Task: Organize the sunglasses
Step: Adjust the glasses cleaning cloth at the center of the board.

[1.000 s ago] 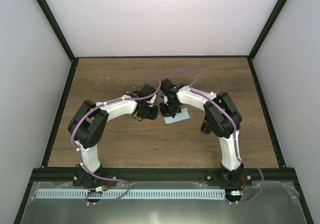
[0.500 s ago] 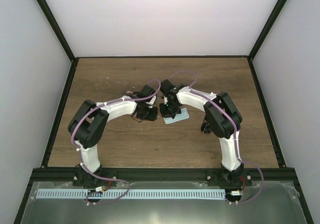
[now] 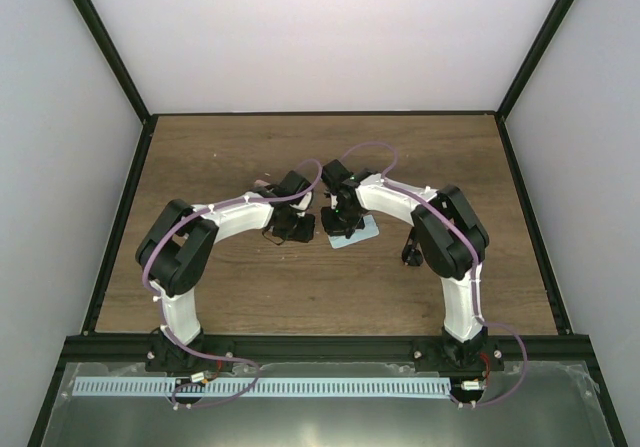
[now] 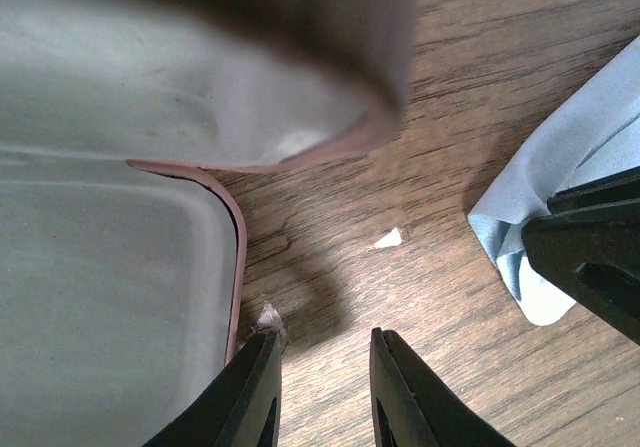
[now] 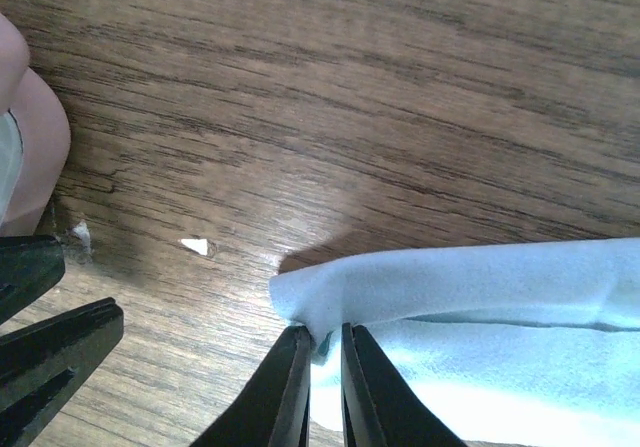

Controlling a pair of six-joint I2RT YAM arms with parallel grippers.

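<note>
The sunglasses lie on the table beside my right arm in the top view. A pink case (image 4: 236, 247) lies open with its grey lining showing; its edge also shows in the right wrist view (image 5: 35, 132). My left gripper (image 4: 322, 339) is open and empty, its left finger against the case's rim; in the top view it (image 3: 297, 225) sits at mid-table. My right gripper (image 5: 325, 335) is shut on the folded edge of the light blue cloth (image 5: 480, 287), lifting it slightly. From above, that gripper (image 3: 340, 223) is over the cloth (image 3: 364, 233). The cloth (image 4: 590, 157) lies right of the case.
A small white speck (image 4: 388, 237) lies on the wooden table between the case and the cloth, also seen in the right wrist view (image 5: 196, 246). The two grippers are close together. Black frame rails (image 3: 120, 217) border the table.
My right gripper has shifted slightly toward the near right with the cloth edge in it. The left arm has barely moved.
</note>
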